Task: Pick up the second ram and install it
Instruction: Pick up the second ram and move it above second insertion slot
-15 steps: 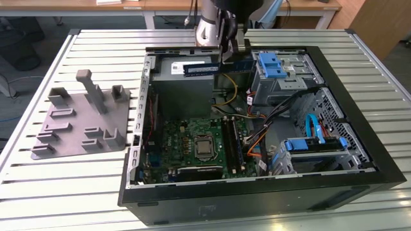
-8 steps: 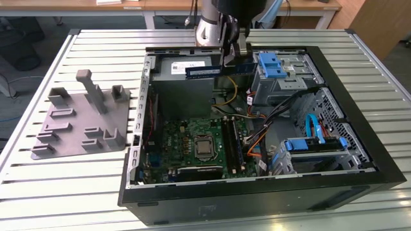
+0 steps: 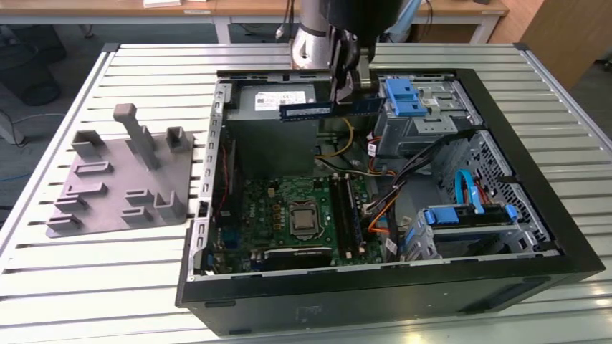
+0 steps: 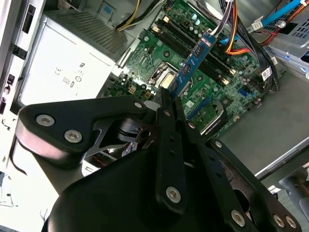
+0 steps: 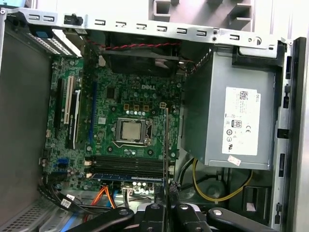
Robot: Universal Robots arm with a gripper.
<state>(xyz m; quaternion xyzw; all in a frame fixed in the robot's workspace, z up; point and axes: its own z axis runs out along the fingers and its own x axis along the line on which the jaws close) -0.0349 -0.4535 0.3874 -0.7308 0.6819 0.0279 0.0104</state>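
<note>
The second ram [image 3: 308, 111], a thin blue-green strip with black chips, hangs level above the open computer case [image 3: 383, 287], over the power supply end. My gripper [image 3: 342, 92] is shut on its upper edge. In the second wrist view the ram [image 4: 194, 63] sticks out past my fingertips [image 4: 166, 104] toward the motherboard. In the first wrist view it shows edge-on [image 5: 167, 145], held by my gripper [image 5: 166, 187], beside the long black memory slots [image 5: 128, 164]. Another blue-green strip [image 5: 126, 177] sits in one slot.
The grey holder tray [image 3: 115, 179] with upright posts lies on the slatted table at the exterior view's left. Inside the case are the power supply [image 5: 236, 121], the processor socket [image 3: 304, 218], loose cables [image 3: 383, 208] and blue drive brackets [image 3: 402, 97].
</note>
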